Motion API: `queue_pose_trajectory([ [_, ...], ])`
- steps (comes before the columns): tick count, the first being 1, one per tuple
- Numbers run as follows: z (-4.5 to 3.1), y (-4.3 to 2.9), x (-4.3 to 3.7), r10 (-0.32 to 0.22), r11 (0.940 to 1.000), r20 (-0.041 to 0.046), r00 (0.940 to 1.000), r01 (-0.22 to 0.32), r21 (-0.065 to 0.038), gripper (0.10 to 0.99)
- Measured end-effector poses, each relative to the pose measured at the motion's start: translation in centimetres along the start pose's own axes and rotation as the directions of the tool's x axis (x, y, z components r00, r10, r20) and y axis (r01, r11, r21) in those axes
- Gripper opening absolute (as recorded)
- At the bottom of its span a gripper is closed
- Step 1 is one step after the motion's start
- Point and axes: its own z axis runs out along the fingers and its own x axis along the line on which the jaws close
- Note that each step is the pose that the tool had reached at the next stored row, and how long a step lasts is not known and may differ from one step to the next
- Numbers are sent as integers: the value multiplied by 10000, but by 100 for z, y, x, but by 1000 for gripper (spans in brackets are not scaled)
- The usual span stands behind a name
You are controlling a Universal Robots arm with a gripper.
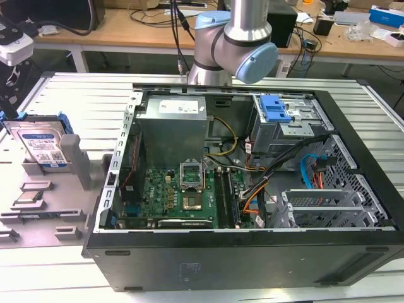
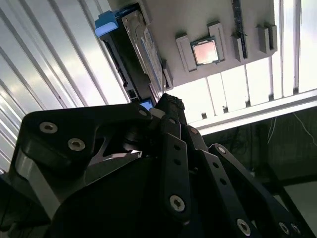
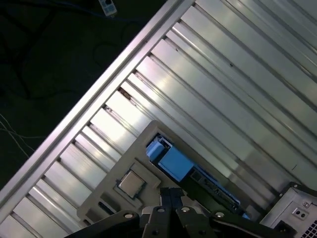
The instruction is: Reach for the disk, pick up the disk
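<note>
Clearance around the disk (image 1: 41, 146). It stands on edge, leaning, in a grey holder (image 1: 38, 211) by the table's (image 1: 82, 95) edge at the exterior view's left. Open air lies over its top edge, and the ribbed table toward the far corner on that side is bare. A grey post (image 1: 71, 161) rises just beside the disk, between it and the computer case (image 1: 252, 259). The case wall stands near the holder and closes that side. A chip (image 1: 28, 197) lies flat and low in the holder, near the disk. In the second wrist view nothing stands between the gripper (image 2: 168, 101) and the disk's upper edge.
</note>
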Motion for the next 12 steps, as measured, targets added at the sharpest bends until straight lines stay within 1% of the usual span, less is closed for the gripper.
queue_pose_trajectory([
  [2, 0, 0, 0, -216, 9998, -8, 9998, 216, 0, 106],
  [4, 0, 0, 0, -591, 9982, -23, 9982, 591, -1, 106],
  [6, 0, 0, 0, -802, 9968, -30, 9968, 802, -1, 106],
  [7, 0, 0, 0, -923, 9957, -35, 9957, 923, -1, 106],
  [8, 0, 0, 0, -1140, 9935, -44, 9935, 1140, -2, 106],
  [12, 0, 0, 0, -1536, 9881, -59, 9881, 1536, -4, 106],
])
